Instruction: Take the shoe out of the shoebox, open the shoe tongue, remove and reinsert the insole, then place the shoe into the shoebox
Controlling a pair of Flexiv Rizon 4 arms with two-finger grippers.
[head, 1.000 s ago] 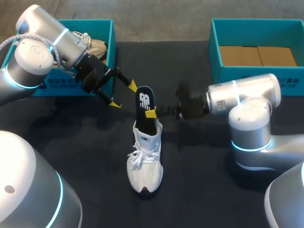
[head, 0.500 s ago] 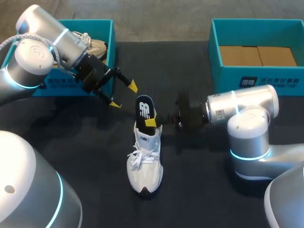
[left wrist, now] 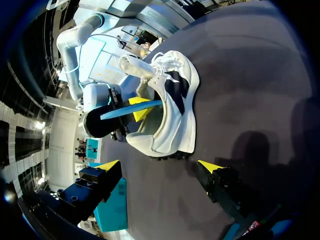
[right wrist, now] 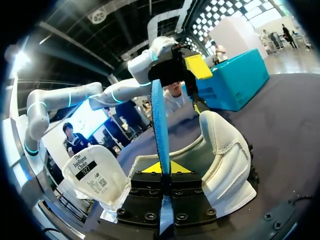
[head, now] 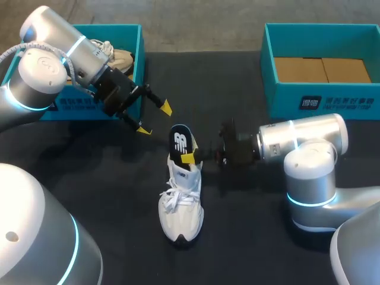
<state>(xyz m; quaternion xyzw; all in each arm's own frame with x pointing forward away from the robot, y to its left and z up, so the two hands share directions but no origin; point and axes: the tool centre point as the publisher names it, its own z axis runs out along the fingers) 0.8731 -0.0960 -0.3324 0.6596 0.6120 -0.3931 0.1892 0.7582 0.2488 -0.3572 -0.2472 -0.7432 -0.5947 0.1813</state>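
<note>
The right gripper (head: pixel 190 157) is pinching the insole (head: pixel 181 140), which is standing in the shoe (head: pixel 181 205); the left gripper (head: pixel 155 119) is hovering spread beside the shoebox (head: pixel 140 53).

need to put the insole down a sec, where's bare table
Bare table between the left shoebox and right shoebox, and right of the shoe toward the near edge. Crowded at its heel: right tool holds the insole, left tool open nearby.

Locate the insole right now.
Head view, table centre: the insole sticks up out of the heel of the white shoe, pinched by the right pincer.
</note>
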